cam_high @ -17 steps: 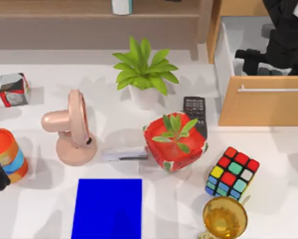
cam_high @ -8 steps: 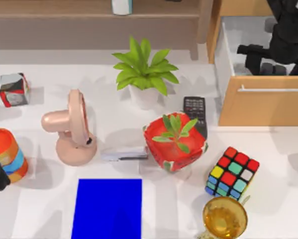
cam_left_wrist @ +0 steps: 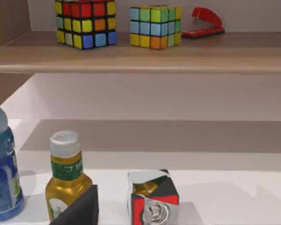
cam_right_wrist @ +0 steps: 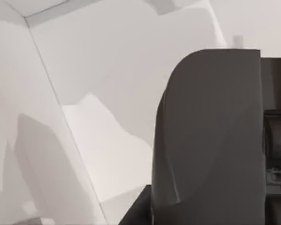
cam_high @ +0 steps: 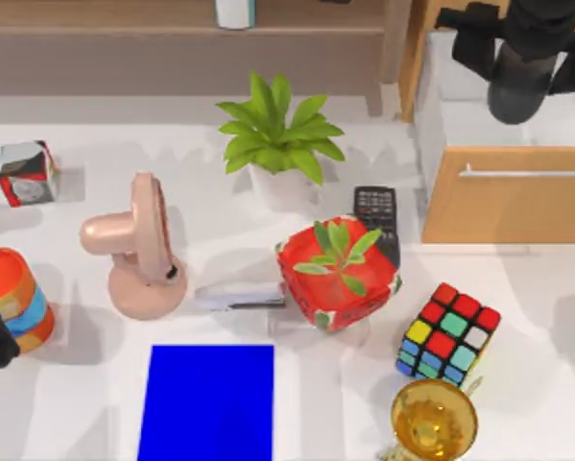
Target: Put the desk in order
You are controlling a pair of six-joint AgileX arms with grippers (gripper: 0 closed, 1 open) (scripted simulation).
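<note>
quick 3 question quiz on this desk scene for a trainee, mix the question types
1. True or false: the black remote control lies partly behind the red square pot with a small green plant.
2. What lies between the pink desk fan and the red pot? A) silver stapler B) amber glass goblet C) blue mat
3. Fill in: the right arm's end effector hangs over the open light-wood ____.

Key: 1 true; 2 A; 3 drawer.

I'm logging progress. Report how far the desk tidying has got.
Done: the drawer stands pulled open. In hand: the right arm is above it, the left arm parked at the left edge. Left: the remote, stapler, colour cube, fan and both plants lie scattered across the desk.
</note>
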